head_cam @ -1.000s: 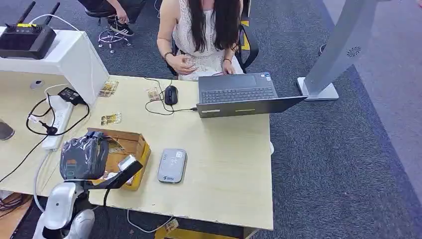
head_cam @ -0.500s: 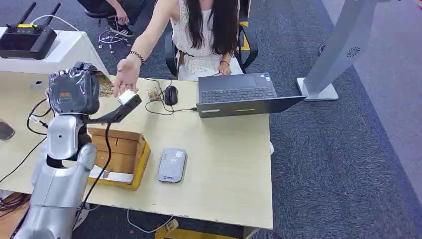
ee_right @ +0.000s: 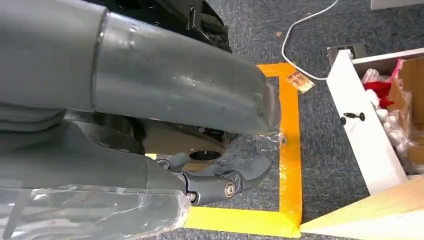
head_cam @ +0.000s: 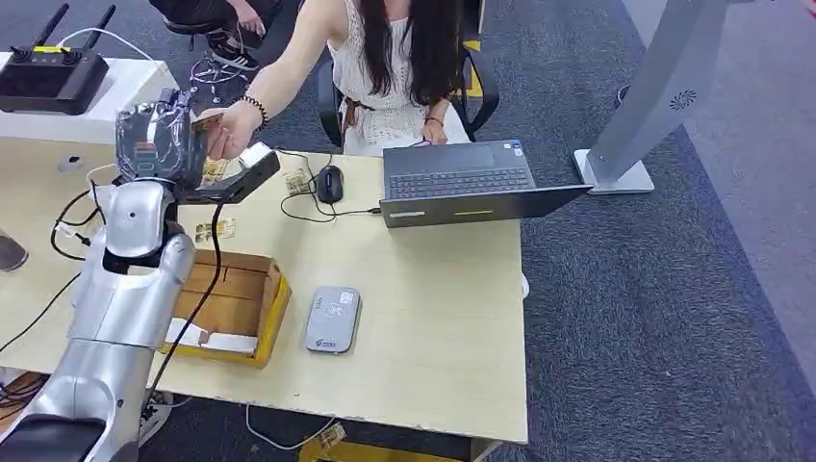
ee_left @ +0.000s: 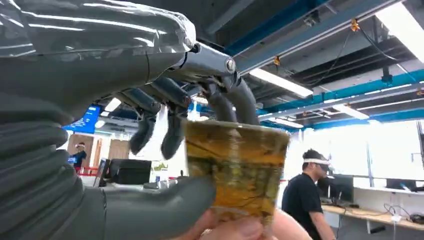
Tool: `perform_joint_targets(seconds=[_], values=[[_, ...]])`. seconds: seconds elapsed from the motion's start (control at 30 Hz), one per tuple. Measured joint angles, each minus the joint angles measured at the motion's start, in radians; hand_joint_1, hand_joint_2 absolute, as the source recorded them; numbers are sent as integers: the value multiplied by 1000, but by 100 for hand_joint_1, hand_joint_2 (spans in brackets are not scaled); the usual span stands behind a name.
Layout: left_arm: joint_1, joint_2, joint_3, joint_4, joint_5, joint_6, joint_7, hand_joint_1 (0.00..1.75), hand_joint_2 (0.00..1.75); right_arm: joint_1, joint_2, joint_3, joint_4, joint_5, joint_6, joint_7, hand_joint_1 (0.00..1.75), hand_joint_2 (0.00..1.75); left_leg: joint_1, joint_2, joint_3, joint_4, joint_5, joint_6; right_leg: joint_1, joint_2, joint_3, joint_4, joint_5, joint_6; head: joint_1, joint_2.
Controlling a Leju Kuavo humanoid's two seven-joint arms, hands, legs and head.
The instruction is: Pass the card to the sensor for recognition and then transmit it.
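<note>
My left hand (ee_left: 165,150) pinches the card (ee_left: 235,170) between thumb and fingers, raised beyond the reader (head_cam: 333,320), so the person's hand (head_cam: 226,135) can take it.

My right hand (ee_right: 220,180) hangs with its fingers apart, holding nothing.

Card (ee_left: 235,170) lower edge hidden behind person's fingers (ee_left: 235,231).

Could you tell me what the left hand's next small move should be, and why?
Probably loosen the left hand and let go: the card sits between its thumb and fingers, and the person's hand already pinches the card's edge, so the handover looks ready.
</note>
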Motion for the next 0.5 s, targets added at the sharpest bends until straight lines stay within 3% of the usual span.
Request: perform_joint_targets(seconds=[0.27,0.4,0.5], values=[[44,8,0,-28,86,23,-50,0,175,1,0,0,2,-10,-1,-8,0,0,0,0,0,0,0,0,0,0,0,0,0,0,0,0],[135,11,2,-135,171,27,-117,0,175,5,0,-2,2,-29,-3,-28,0,0,0,0,-1,0,0,0,0,0,0,0,0,0,0,0],[255,40,8,-279,267,34,-188,0,175,15,0,-13,2,-54,-5,-54,0,0,0,1,-1,-1,-2,0,0,2,0,0,-1,0,0,0]])
